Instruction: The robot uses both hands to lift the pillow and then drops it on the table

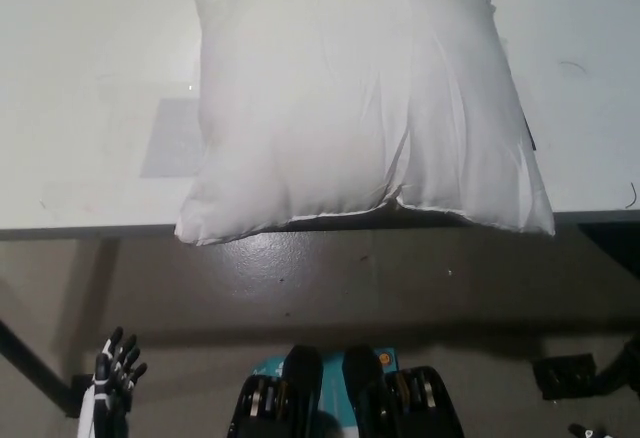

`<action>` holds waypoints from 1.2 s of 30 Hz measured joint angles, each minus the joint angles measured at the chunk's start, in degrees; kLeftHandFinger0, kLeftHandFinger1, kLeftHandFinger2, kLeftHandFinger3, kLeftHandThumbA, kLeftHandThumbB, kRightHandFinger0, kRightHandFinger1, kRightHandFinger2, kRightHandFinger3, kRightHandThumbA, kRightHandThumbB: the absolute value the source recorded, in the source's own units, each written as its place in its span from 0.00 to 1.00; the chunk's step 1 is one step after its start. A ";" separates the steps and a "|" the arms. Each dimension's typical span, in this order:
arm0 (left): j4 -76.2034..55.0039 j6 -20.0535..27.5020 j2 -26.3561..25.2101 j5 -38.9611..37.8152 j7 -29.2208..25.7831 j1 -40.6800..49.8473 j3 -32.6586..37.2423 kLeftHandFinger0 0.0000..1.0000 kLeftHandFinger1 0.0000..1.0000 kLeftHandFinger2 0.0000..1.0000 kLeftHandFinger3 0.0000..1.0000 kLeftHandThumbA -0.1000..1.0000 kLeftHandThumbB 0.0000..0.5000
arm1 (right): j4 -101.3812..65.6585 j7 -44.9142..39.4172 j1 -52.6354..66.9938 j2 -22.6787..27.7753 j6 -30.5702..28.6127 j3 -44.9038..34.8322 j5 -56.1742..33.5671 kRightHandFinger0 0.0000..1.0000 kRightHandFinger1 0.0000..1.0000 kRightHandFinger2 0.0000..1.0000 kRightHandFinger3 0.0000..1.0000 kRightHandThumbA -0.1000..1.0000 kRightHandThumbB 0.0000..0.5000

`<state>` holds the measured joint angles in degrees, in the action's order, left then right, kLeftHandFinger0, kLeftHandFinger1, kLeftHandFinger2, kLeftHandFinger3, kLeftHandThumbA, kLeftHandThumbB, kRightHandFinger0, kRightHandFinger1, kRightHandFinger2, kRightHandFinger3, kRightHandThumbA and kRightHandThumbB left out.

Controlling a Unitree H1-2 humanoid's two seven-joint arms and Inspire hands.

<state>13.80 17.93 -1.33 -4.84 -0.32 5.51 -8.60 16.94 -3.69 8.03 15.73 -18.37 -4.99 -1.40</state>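
Note:
A large white pillow (360,98) lies flat on the white table (90,78), its front edge hanging a little over the table's near edge. My left hand (112,383) shows low at the bottom left, below the table's edge and well clear of the pillow, with its fingers spread and nothing in it. At the bottom right edge only a bit of my right hand (625,368) appears; the rest of it is out of the picture.
A pale grey rectangular patch (172,138) marks the tabletop left of the pillow. The table's near edge (100,228) runs across the middle of the picture, with brown floor (330,288) below it. A dark table leg (30,363) slants at the lower left.

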 measured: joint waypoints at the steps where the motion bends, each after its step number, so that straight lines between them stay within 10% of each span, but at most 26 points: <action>1: -0.31 0.25 0.33 -0.03 -0.01 0.33 0.03 1.00 1.00 1.00 1.00 1.00 0.64 | -0.20 0.06 0.44 -0.11 -0.62 -0.12 0.07 1.00 1.00 1.00 1.00 1.00 0.53; 4: -0.96 1.00 1.03 -0.04 -0.02 0.96 0.24 1.00 1.00 1.00 1.00 1.00 0.58 | -1.01 0.32 1.41 -1.02 -2.09 -0.31 0.43 1.00 1.00 1.00 1.00 1.00 0.36; 7: -2.52 1.40 1.54 -0.04 -0.02 1.47 0.44 1.00 1.00 1.00 1.00 1.00 0.47 | -3.74 0.61 2.45 -1.88 -3.09 -0.12 1.48 1.00 1.00 1.00 1.00 0.99 0.57; 10: -6.82 1.54 1.77 -0.03 -0.07 2.46 0.43 1.00 1.00 1.00 1.00 1.00 0.60 | -11.13 0.87 3.05 -2.40 -3.21 -0.01 3.35 1.00 1.00 1.00 1.00 0.85 0.53; 17: -20.97 -1.86 1.66 0.63 -0.26 3.26 -0.02 1.00 1.00 1.00 1.00 1.00 0.62 | -25.20 1.15 1.21 -2.44 -0.50 -1.50 5.82 1.00 1.00 1.00 1.00 1.00 0.54; 26: -39.43 -11.44 1.26 3.85 -1.31 -2.76 -1.03 1.00 1.00 1.00 1.00 1.00 0.69 | -31.64 1.16 -9.62 0.21 7.15 -5.79 7.00 1.00 1.00 1.00 1.00 1.00 0.87; 31: -41.41 -16.57 -1.04 4.56 -2.19 -11.47 -2.98 1.00 1.00 1.00 1.00 1.00 1.00 | -31.59 0.98 -17.76 3.07 12.56 -6.48 6.97 1.00 1.00 1.00 1.00 1.00 0.85; 36: -39.57 -20.98 -4.42 4.70 -3.10 -21.42 -5.15 1.00 1.00 1.00 1.00 1.00 0.75 | -30.50 0.85 -24.87 4.10 17.96 -6.04 6.97 1.00 1.00 1.00 1.00 1.00 0.75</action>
<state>-25.77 -3.04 -5.75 -0.14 -3.42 -15.91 -13.75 -13.56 -2.84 -16.84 19.83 -0.41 -11.02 5.57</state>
